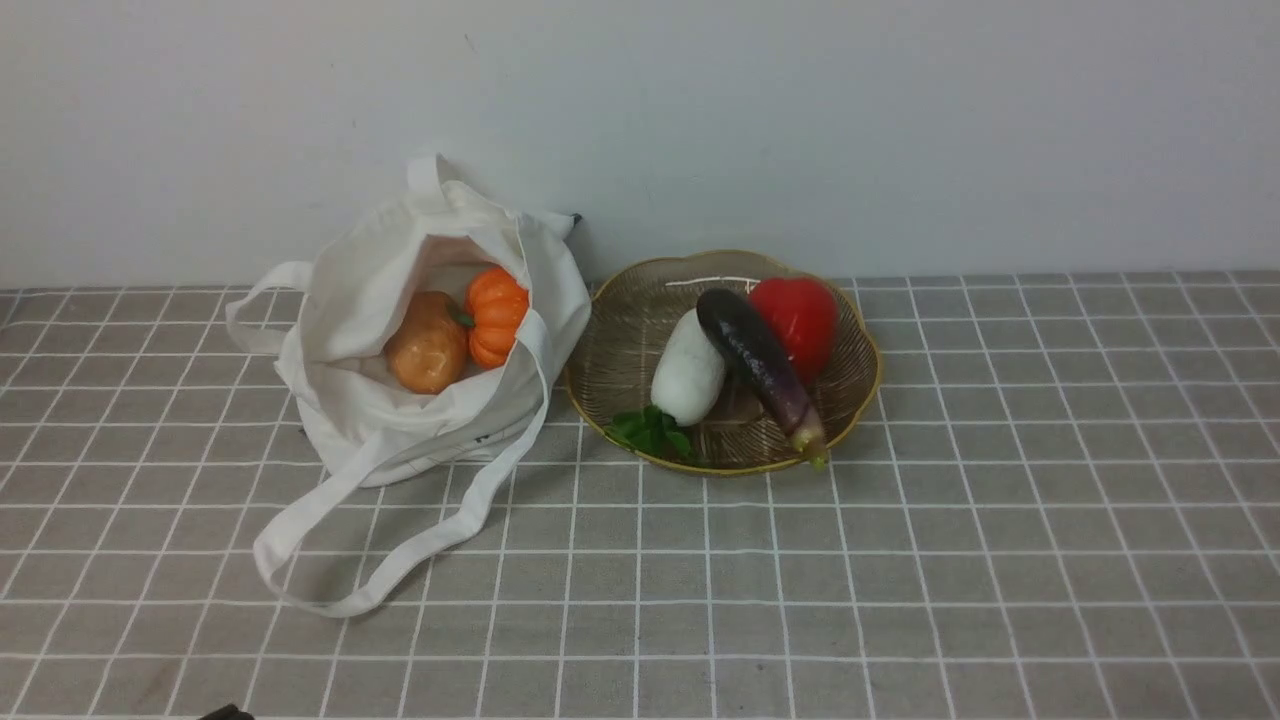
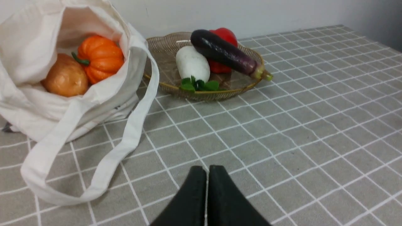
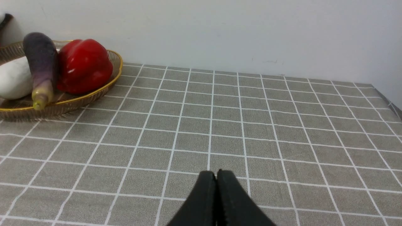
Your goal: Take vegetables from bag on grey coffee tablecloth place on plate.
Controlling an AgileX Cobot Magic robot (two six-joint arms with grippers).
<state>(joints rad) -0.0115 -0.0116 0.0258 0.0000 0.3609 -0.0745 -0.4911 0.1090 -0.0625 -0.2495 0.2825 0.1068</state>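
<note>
The white cloth bag (image 1: 360,400) (image 2: 28,103) lies open on the grey checked tablecloth (image 1: 900,560), holding an orange ribbed pumpkin (image 1: 496,315) (image 2: 100,58) and a round tan vegetable (image 1: 428,343) (image 2: 65,75). Right of it, the woven plate (image 1: 615,340) (image 2: 160,50) (image 3: 62,105) carries the purple eggplant (image 1: 760,365) (image 2: 223,51) (image 3: 40,62), a white radish (image 1: 688,378) (image 2: 192,62) with green leaves and a red pepper (image 1: 797,315) (image 3: 83,66). My left gripper (image 2: 207,171) is shut and empty over the cloth, well short of the bag. My right gripper (image 3: 216,175) is shut and empty, off to the plate's right.
A white wall (image 1: 900,130) runs behind the table. The bag's long strap handles (image 1: 400,560) (image 2: 103,169) trail forward over the cloth. The table's right edge (image 3: 392,106) shows in the right wrist view.
</note>
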